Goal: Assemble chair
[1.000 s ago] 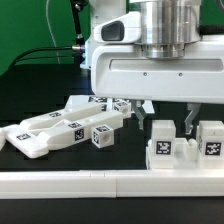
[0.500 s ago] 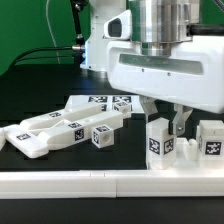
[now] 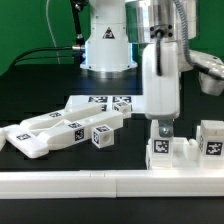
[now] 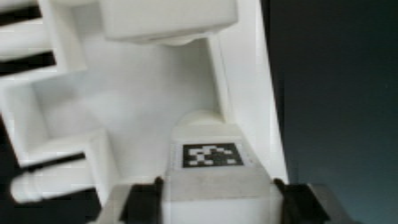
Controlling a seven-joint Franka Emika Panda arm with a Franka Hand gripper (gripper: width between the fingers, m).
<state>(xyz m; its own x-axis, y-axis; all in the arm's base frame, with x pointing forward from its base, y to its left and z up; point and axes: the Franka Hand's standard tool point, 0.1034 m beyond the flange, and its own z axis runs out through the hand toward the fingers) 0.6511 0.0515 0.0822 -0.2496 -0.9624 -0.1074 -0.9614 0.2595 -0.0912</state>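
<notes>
arm (image 3: pixel 160 75): we reach straight down over the seat block (image 3: pixel 162 150) | gripper (image 3: pixel 165 128): fingers (image 4: pixel 143 205) straddle it, grip unclear

Exterior view low and close, facing the arm (image 3: pixel 105 45), wrist view tight over the seat block (image 3: pixel 162 150), which both share

The chair parts (image 3: pixel 60 128) are smooth, faintly glossy white plastic with matt printed tags (image 3: pixel 101 137). The table (image 3: pixel 133 148) is matt black, and the border rail (image 3: pixel 100 186) is smooth white plastic.

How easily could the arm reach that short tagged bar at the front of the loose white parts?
Probably easily: the bar lies uncovered, nothing above it. The jaws, seemingly down around the upright block, must leave it first.
</notes>
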